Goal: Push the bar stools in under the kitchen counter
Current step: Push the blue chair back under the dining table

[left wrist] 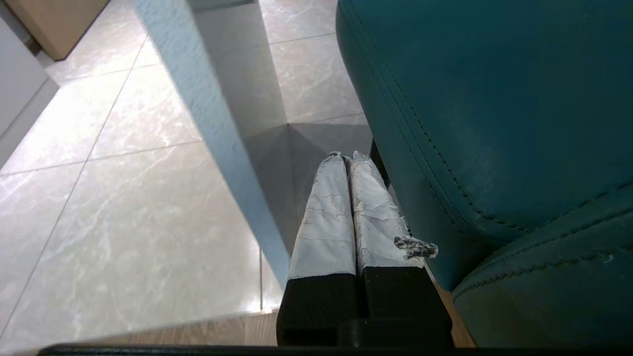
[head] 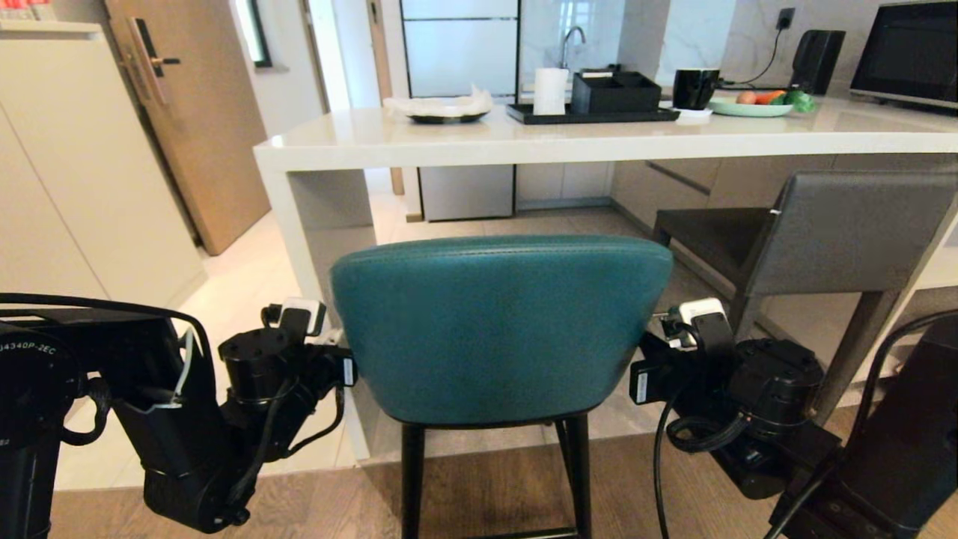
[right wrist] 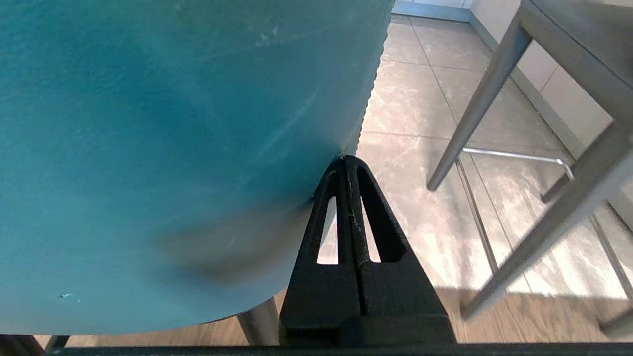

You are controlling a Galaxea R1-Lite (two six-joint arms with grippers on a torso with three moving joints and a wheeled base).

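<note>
Head view: teal stool centred in front of robot, curved back toward camera, thin black legs standing on wood floor just short of counter edge. Kitchen counter spanning frame beyond it, white side panel to stool's left. Seat not visibly under slab; extent of overlap cannot be told. Grey stool further right, square back angled, seat partly beneath slab, tapered legs on tiled floor.

On counter top: black plate with white wrapping, black tray carrying white roll and black organiser box, black mug, green plate of vegetables. Microwave and faucet on rear counter. Wooden door at far left.

Left gripper positioned at left edge of teal back, fingers pressed fully together with nothing between them, white tape wrapping on both fingers, loose tape scrap at one side. Right finger close against stool's upholstery; contact cannot be confirmed. Side panel just beyond tips.

Right gripper positioned at right edge of teal back, black fingers closed tight, empty, tips meeting stool's outer curve at its stitched edge. Grey stool legs and footrest bar nearby on tile.

Both arms flanking stool back at mid height, one each side.
</note>
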